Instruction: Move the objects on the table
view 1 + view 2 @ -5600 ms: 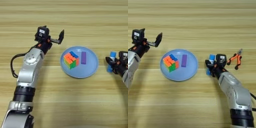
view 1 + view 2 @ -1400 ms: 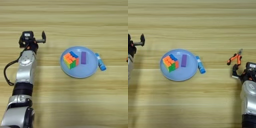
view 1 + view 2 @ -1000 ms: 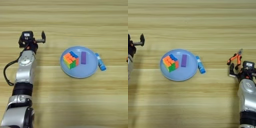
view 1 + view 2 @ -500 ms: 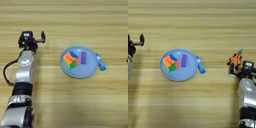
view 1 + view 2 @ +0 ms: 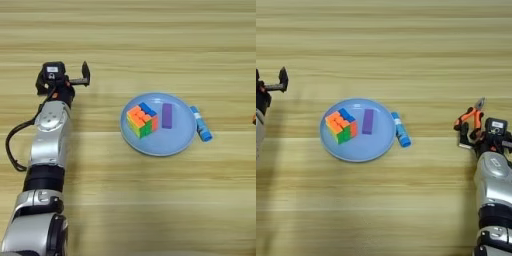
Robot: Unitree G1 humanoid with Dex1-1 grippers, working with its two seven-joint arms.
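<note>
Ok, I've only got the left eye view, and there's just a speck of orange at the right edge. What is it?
Observer: Orange-handled pliers, lying flat on the table, well right of the stick.
Operator: Where's the right gripper? I can't see it.
Observer: The right gripper is on the near side of the pliers, by their handles.
Operator: Does it hold them?
Observer: Not yet, it's open; gripper and handles overlap in the right eye view.
</note>
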